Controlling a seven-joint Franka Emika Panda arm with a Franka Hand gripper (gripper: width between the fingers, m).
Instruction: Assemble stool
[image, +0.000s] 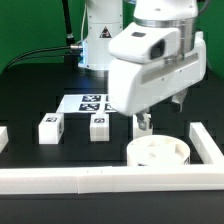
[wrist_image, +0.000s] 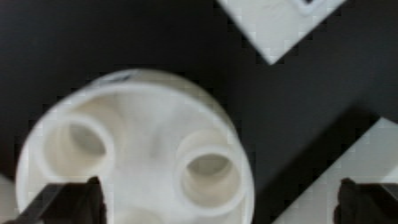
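Note:
The round white stool seat (image: 158, 152) lies on the black table near the front right corner. My gripper (image: 143, 127) hangs just above its far right rim. In the wrist view the seat (wrist_image: 151, 140) fills the space below my gripper (wrist_image: 222, 205). The two dark fingertips (wrist_image: 80, 200) stand wide apart, one over the seat's edge and one outside it. The gripper is open and holds nothing. Two white leg blocks with tags (image: 50, 127) (image: 98, 126) stand to the exterior view's left of the seat. A third leg block shows partly behind my gripper fingers.
White border rails run along the front (image: 100, 180) and the right side (image: 205, 145), close to the seat. The marker board (image: 88, 102) lies behind the leg blocks by the robot base. A white rail edge (wrist_image: 294, 25) shows in the wrist view.

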